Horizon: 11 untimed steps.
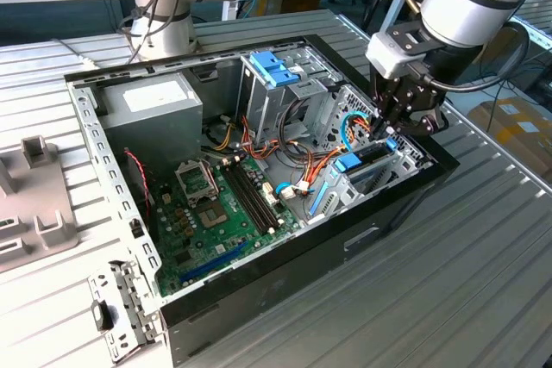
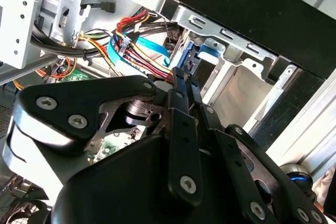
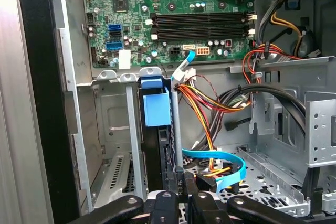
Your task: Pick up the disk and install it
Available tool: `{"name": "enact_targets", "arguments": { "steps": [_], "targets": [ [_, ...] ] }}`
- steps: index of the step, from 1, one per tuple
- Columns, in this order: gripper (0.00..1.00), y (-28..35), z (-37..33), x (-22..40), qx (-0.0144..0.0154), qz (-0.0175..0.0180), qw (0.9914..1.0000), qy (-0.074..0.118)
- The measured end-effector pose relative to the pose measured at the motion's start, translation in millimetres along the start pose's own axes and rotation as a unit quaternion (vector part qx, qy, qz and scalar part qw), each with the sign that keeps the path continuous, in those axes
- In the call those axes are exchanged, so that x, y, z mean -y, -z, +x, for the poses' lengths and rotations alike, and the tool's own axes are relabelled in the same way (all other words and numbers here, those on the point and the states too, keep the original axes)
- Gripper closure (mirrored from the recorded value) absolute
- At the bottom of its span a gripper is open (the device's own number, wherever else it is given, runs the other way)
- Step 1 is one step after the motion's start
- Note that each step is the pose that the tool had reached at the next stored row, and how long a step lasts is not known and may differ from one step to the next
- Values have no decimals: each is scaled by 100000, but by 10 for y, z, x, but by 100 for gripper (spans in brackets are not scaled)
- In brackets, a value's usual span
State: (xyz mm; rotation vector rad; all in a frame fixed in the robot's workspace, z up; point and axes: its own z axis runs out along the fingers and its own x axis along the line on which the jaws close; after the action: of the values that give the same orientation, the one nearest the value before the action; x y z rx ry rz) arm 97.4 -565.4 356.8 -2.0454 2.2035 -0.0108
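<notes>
At the right of the exterior view, the black gripper [image 1: 385, 133] is shut at the end of the flat dark disk with bright blue rails [image 1: 366, 158], which stands on edge in a slot at the open computer case's [image 1: 259, 277] corner. The first wrist view adds the blue end tab [image 3: 156, 103] (beside a green motherboard [image 3: 173, 3]).

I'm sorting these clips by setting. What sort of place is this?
Probably a robotics lab or assembly test cell: an opened computer case lies on a ribbed metal workbench, a second robot arm's base stands behind, and the gripper reaches into the drive bay.
</notes>
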Motion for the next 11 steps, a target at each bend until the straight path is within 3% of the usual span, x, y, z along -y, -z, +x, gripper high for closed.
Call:
{"name": "enact_targets", "arguments": {
  "steps": [2, 3, 11],
  "targets": [
    [84, -23, 21, 3, 3, -2, 100000, 3],
    [84, -18, 77, 7, 1, -2, 100000, 1],
    [84, -18, 100, 9, 4, -1, 100000, 0]
  ]
}}
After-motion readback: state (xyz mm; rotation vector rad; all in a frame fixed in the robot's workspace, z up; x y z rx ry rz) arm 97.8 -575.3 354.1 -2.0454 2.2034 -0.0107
